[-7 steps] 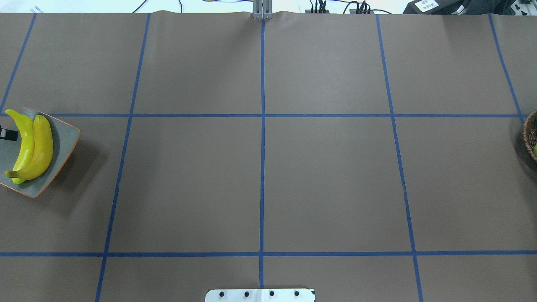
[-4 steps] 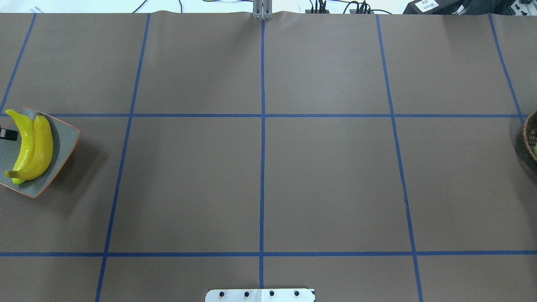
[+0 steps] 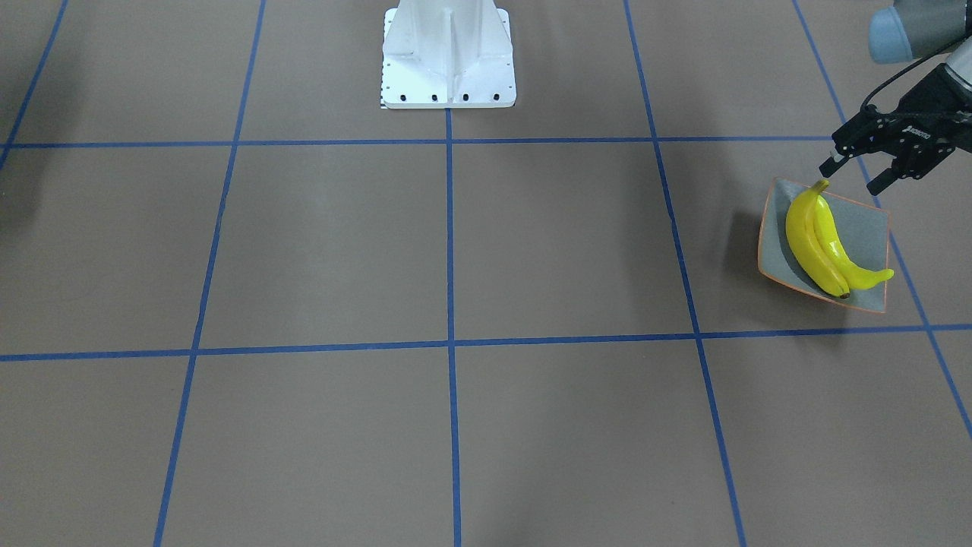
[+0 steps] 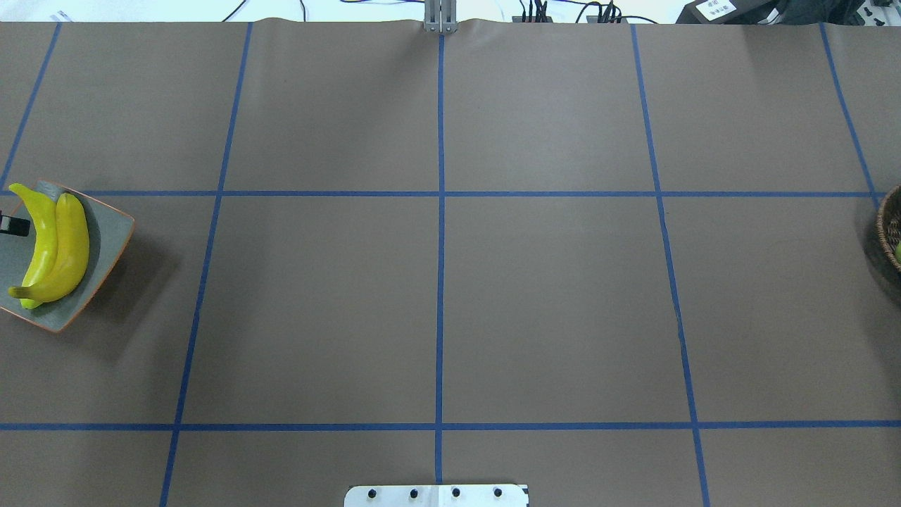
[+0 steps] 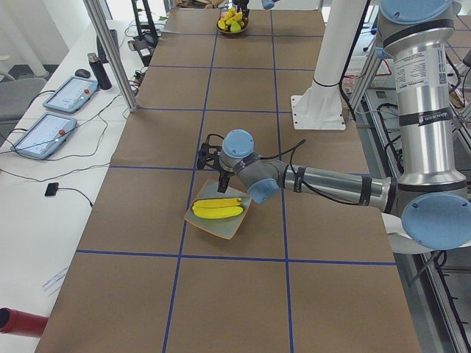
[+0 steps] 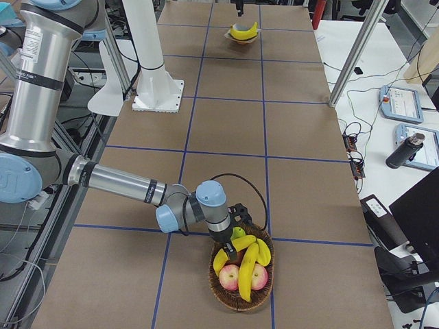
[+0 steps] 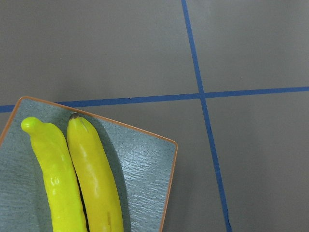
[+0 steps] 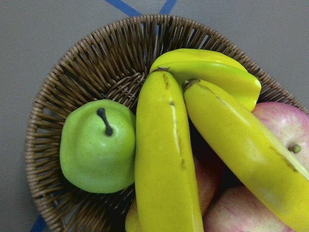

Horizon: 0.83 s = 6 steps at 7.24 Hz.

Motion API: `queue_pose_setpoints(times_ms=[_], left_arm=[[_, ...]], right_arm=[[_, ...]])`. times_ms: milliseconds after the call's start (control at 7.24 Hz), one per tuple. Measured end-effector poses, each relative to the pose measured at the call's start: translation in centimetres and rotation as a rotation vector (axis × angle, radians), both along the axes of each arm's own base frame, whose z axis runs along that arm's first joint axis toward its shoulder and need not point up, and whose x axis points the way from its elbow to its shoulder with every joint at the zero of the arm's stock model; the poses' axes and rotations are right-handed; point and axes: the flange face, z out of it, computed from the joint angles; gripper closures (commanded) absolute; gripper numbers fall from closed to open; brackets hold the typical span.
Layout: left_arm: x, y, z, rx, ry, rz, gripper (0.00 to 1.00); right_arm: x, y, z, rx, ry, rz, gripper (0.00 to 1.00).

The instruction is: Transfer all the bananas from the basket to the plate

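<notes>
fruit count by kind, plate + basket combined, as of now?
Bananas: 4 (2 on the plate, 2 in the basket)
Apples: 2 visible
Green pear: 1
Yellow-green ribbed fruit: 1
Red-orange fruit: 1
Total: at least 9 visible

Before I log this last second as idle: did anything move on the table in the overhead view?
Nothing visibly changed. The two bananas lie side by side on the plate, the left tool shows at the plate's edge as before, and the basket sits at the view's right edge.
</notes>
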Motion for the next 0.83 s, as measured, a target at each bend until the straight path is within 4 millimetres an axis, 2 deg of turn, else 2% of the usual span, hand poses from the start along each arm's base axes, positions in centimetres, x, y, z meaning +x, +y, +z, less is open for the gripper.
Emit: queue_pose_setpoints(times_ms=[138, 276, 553, 829], left_arm=[[0.0, 0.01, -0.02, 0.0, 0.0, 0.0, 0.0], [-0.01, 0.0, -0.05, 0.001, 0.0, 0.0, 0.0], [-0.04, 0.0, -0.05, 0.001, 0.0, -0.001, 0.0], [-0.04, 0.0, -0.06, 0.001, 0.0, -0.001, 0.0]], right_arm=[[-0.31, -0.01, 0.05, 0.001, 0.006, -0.007, 0.24], [-0.6, -0.01, 0.09, 0.001, 0.009, -0.014, 0.36], [-0.81, 0.0, 0.26, 0.004, 0.022, -0.022, 0.74], [-0.78, -0.04, 0.26, 0.013, 0.032, -0.032, 0.99]])
